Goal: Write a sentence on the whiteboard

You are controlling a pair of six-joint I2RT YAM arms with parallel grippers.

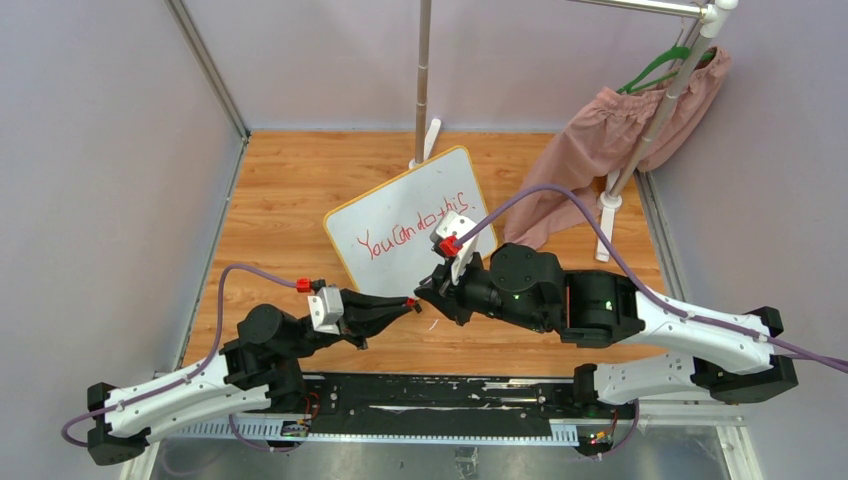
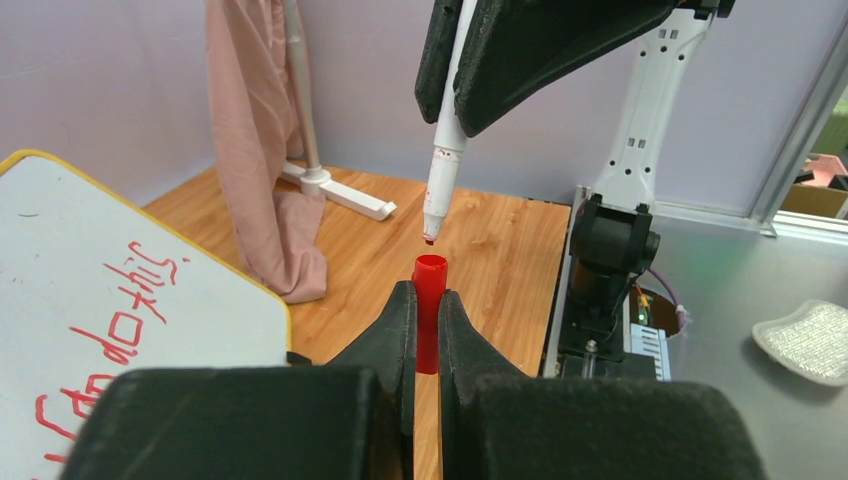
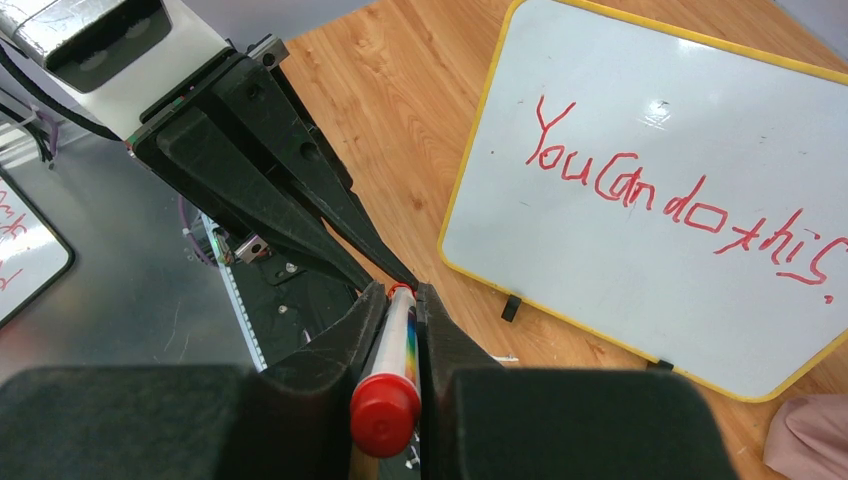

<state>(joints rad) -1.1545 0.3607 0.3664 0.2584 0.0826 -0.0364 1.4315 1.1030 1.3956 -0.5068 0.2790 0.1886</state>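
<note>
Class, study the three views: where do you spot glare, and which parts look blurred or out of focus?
Right wrist view: faint glare spots on the whiteboard above the sentence; its own fingers blurred. Left wrist view: near fingers soft, the marker sharp. Top view: evenly lit.

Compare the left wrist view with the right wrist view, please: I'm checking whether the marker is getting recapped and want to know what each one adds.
Only the left wrist view shows the marker's bare tip poised just above the open red cap, apart from it, plus the pink cloth on its stand.

Only the right wrist view shows the whole sentence, "You can do this.", and the marker's red rear end.

Both show the whiteboard, the wooden table, the left gripper shut on the cap and the right gripper shut on the marker.
</note>
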